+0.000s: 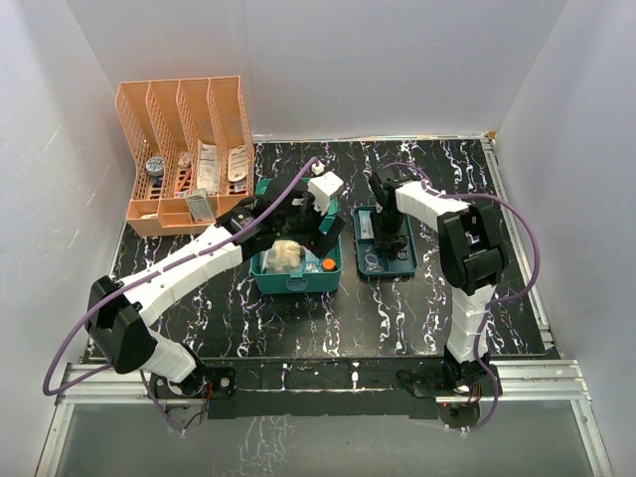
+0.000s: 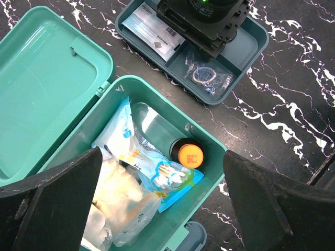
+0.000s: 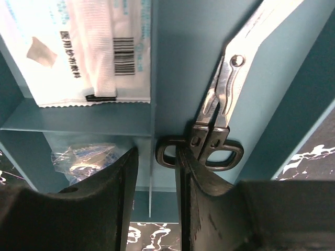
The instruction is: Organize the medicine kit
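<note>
The teal medicine kit (image 1: 298,281) stands open in the middle, its lid (image 2: 47,89) folded back. Inside are a clear bag of white dressings (image 2: 120,204), a blue cotton swab pack (image 2: 170,175) and a dark bottle with an orange cap (image 2: 190,155). My left gripper (image 2: 162,157) hovers above the box, wide open and empty. The darker teal insert tray (image 1: 401,268) lies to the right on the table. My right gripper (image 3: 155,157) is low in the tray, its jaws narrowly apart over a divider, beside small scissors (image 3: 222,104).
The tray also holds a white barcoded packet (image 3: 94,47) and a small clear bag (image 3: 84,159). An orange slotted file rack (image 1: 189,149) with several packets stands at the back left. White walls enclose the black marbled table (image 1: 427,318).
</note>
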You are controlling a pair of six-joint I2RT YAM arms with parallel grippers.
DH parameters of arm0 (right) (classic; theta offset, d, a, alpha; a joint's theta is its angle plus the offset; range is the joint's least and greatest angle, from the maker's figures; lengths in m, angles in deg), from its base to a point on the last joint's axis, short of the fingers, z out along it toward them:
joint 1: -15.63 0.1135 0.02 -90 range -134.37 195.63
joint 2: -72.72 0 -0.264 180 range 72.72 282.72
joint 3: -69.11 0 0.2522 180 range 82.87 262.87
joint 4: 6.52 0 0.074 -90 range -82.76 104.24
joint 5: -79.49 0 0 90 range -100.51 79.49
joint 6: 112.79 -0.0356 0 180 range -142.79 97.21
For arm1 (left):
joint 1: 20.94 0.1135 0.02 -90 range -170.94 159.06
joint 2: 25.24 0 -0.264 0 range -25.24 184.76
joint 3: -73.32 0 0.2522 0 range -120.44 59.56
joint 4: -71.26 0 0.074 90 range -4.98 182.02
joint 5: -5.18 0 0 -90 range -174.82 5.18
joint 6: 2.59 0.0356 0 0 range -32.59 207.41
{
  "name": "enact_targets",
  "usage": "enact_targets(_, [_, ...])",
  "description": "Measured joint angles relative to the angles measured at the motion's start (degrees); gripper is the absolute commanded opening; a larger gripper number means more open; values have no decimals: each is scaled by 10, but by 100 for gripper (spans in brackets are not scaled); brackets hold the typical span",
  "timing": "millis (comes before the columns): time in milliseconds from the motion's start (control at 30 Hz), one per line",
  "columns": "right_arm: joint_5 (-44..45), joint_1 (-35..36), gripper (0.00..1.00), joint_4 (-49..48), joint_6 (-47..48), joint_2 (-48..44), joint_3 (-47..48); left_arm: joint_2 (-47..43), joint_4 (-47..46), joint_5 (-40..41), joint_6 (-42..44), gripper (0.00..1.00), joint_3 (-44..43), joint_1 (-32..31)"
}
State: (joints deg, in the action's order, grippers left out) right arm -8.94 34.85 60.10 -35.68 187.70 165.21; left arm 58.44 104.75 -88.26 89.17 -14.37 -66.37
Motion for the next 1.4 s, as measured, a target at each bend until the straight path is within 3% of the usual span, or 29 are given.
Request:
enact_targets(600, [7,-18,33,-8,-6,-9,35,-24,0,11,-3,99,25,36])
enact_targets(1400, [11,-17,33,-7,-6,-10,23,-24,0,11,-2,99,28,37])
